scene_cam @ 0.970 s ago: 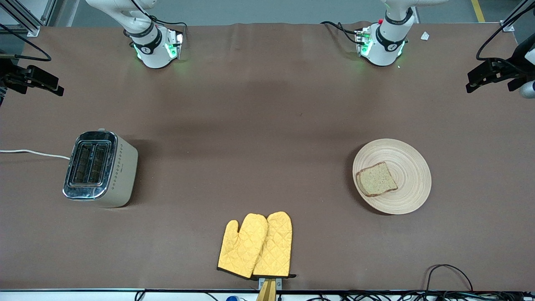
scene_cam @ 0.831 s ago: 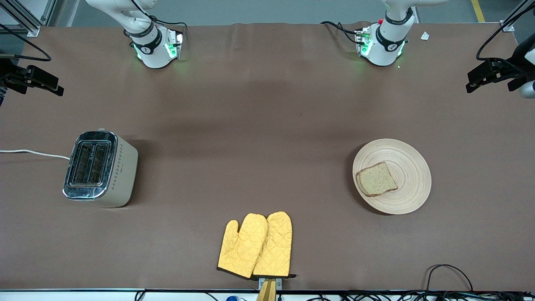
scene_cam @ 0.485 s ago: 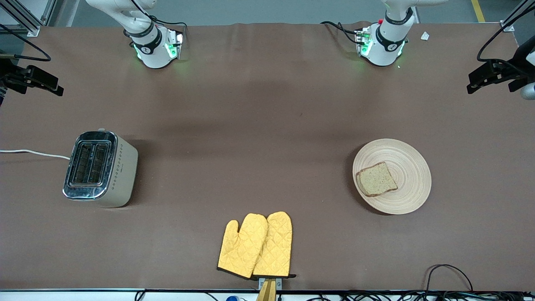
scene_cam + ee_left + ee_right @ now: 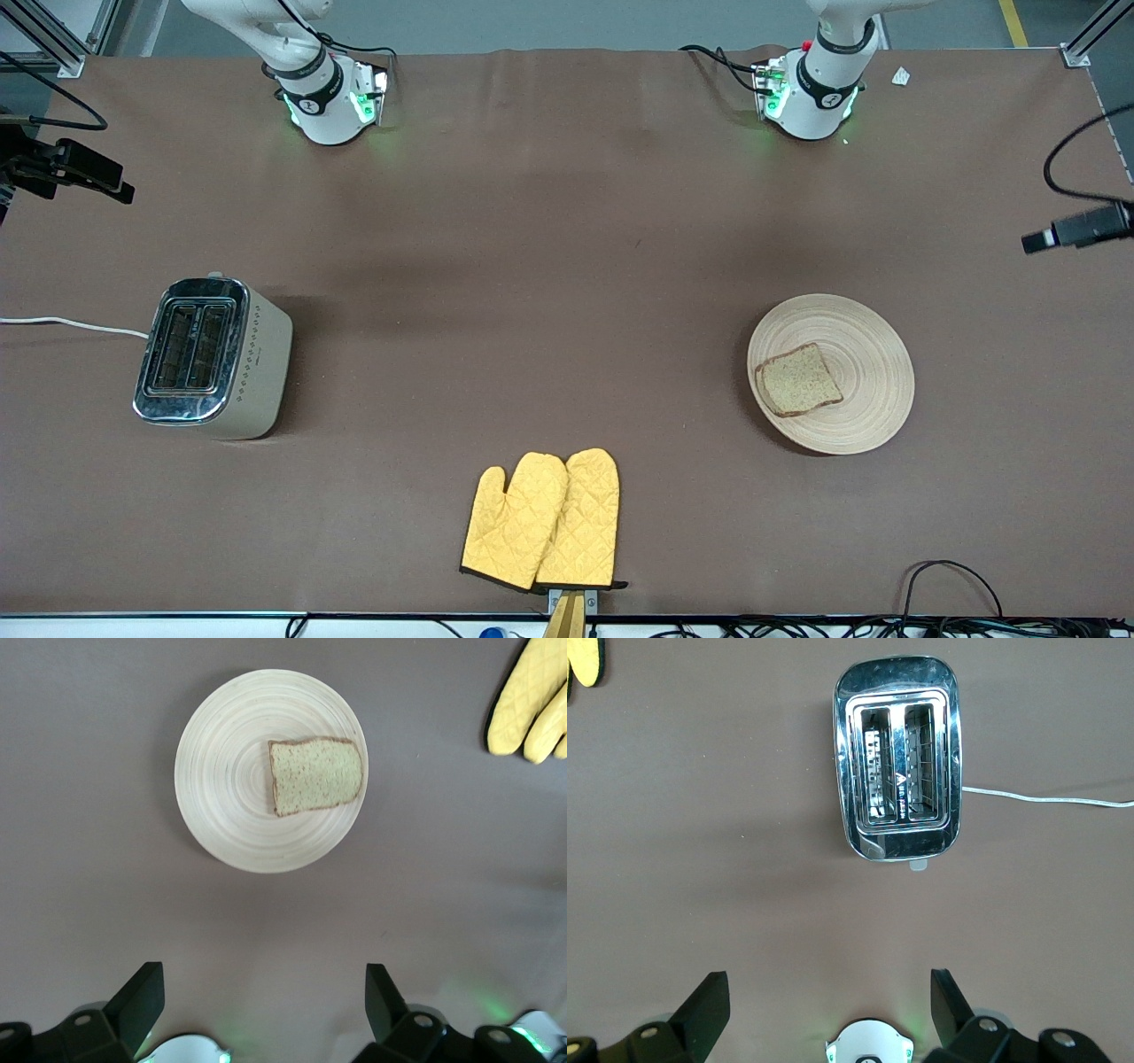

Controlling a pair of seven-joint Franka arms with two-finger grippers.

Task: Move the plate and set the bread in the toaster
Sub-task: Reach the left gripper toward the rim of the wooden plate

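Observation:
The light wooden plate [image 4: 864, 354] lies toward the left arm's end of the table. On it rests the brown bread [image 4: 799, 380] slice, on the side toward the table's middle. The cream toaster [image 4: 213, 359] with its chrome top stands at the right arm's end, both slots empty. My left gripper [image 4: 263, 981] hangs high and open, looking down on the plate [image 4: 230, 771] and bread [image 4: 316, 775]. High over the toaster [image 4: 897, 757], my right gripper [image 4: 827, 985] is open too. Neither gripper holds anything.
A pair of yellow oven mitts [image 4: 542, 521] lies near the table's front edge in the middle. The toaster's white cord [image 4: 71, 325] runs off the right arm's end of the table. Cables [image 4: 952, 576] lie along the front edge.
The left arm's black hand at the edge of the front view has dropped lower in that view and partly left it. Plate, bread, toaster and right arm have not moved.

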